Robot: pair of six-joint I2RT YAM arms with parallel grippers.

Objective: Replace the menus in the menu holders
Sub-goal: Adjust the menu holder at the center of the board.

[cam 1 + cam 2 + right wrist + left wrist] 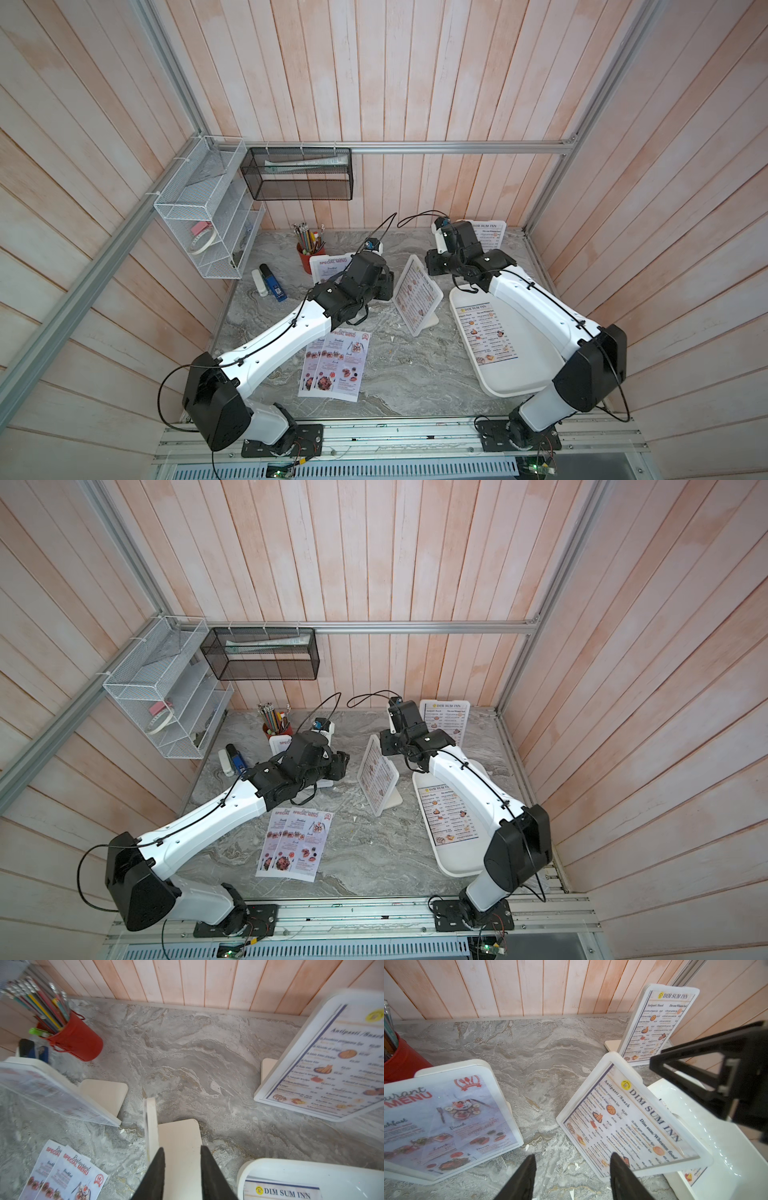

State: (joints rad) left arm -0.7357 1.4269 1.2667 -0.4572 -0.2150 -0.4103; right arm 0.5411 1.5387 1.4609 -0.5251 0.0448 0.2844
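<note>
In both top views the middle menu holder (pixel 417 300) stands on the counter (pixel 415 374) about midway between its side edges, showing a Dim Sum Inn menu. The left gripper (pixel 384 286) is just beside its face and the right gripper (pixel 432 266) near its upper far corner. A second Dim Sum Inn holder (pixel 488 235) stands at the back right corner and a Special Menu holder (pixel 328 268) towards the back left. Two loose Special Menu sheets (pixel 336 365) overlap near the front edge, and one Dim Sum Inn sheet (pixel 486 336) lies in the white tray (pixel 511 386) along the right edge. In the left wrist view the left jaws stand apart over bare counter, holding nothing. In the right wrist view the right jaws are parted too, pinching nothing visible; the holder's slanted back foot (pixel 178 1136) shows in the gap, contact unclear. The likeliest trouble is the holder tipping or sliding if either jaw nudges it unbraced, since it leans on that one foot. Pulling its thin sheet could crease it, and lifting one overlapping loose sheet could drag its neighbour
</note>
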